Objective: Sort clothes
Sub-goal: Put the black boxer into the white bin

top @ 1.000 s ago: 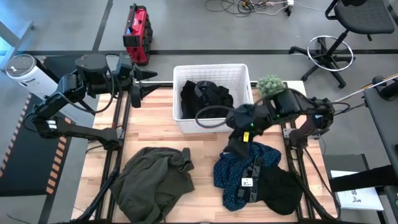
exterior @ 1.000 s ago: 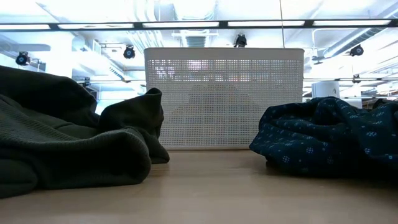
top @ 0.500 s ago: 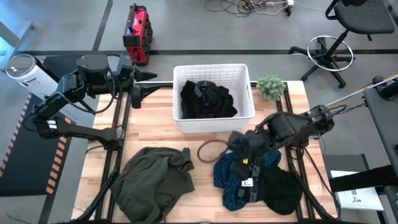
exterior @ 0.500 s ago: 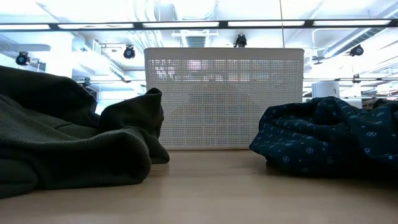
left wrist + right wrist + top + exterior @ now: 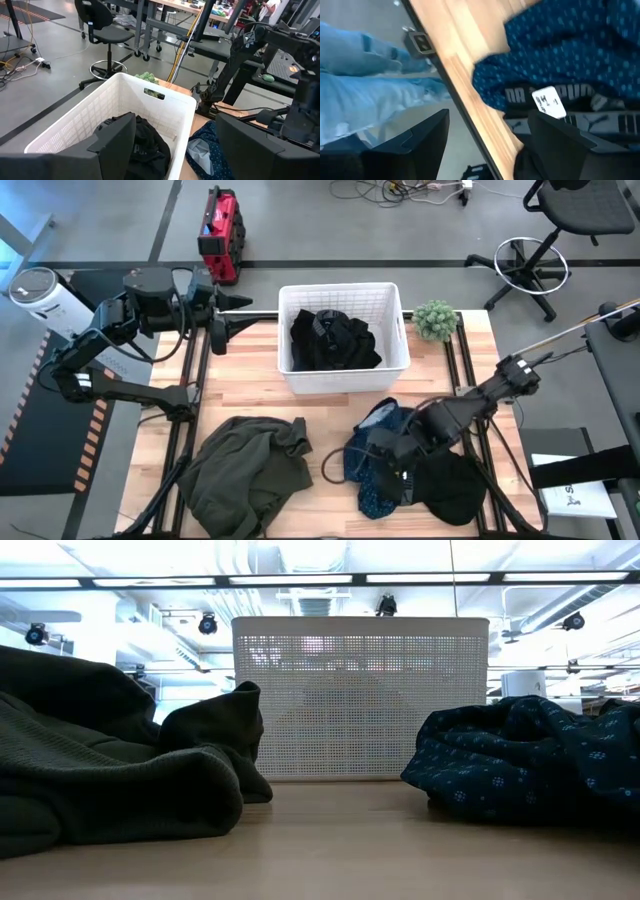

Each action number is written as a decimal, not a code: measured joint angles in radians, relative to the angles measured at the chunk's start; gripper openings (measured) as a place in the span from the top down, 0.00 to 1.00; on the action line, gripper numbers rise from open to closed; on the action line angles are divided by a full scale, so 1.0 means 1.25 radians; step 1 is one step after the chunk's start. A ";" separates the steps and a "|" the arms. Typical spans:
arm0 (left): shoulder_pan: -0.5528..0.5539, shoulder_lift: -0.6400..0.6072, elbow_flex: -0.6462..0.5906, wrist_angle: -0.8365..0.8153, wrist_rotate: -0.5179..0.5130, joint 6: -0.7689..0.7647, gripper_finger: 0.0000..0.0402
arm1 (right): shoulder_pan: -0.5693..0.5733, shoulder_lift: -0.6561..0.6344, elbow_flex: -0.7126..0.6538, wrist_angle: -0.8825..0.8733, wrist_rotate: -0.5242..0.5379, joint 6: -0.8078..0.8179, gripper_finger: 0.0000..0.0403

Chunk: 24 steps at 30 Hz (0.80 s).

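The right gripper [image 5: 385,452] hangs low over the navy patterned piece [image 5: 385,465] near the table's front right corner, its fingers [image 5: 570,132] spread with nothing between them and a white label [image 5: 546,101] on a lettered waistband just beyond the right fingertip. To do the pickup well, it should probably come straight down on one raised fold of that navy cloth and close on that layer only, since a black piece [image 5: 445,485] lies touching it toward the front edge and could be dragged up with it. The left gripper [image 5: 222,330] waits partly open at the table's back left corner, facing the white basket [image 5: 340,292]. That basket stands against the middle of the back edge with black clothes [image 5: 330,340] inside. The olive-grey top [image 5: 245,470] lies crumpled at the front left. The table [image 5: 240,385] is pale wood; a small green plant [image 5: 436,318] sits at its back right corner, with office chairs and a red case on the grey floor beyond.
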 joint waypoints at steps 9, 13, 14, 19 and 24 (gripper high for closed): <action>0.000 0.014 0.000 0.000 0.001 0.000 0.34 | 0.010 -0.001 -0.124 0.005 -0.002 0.013 0.39; 0.000 0.018 0.000 0.000 0.001 0.000 0.35 | 0.010 -0.002 -0.191 -0.058 -0.028 0.026 0.38; 0.000 0.019 0.000 0.000 0.002 0.000 0.35 | 0.010 -0.004 -0.213 -0.064 -0.038 0.032 0.37; 0.000 0.019 0.000 0.001 0.002 0.000 0.34 | 0.010 -0.014 -0.310 -0.064 -0.046 0.050 0.35; 0.000 0.019 0.000 0.001 0.002 0.000 0.32 | 0.010 -0.014 -0.399 -0.011 -0.046 0.050 0.35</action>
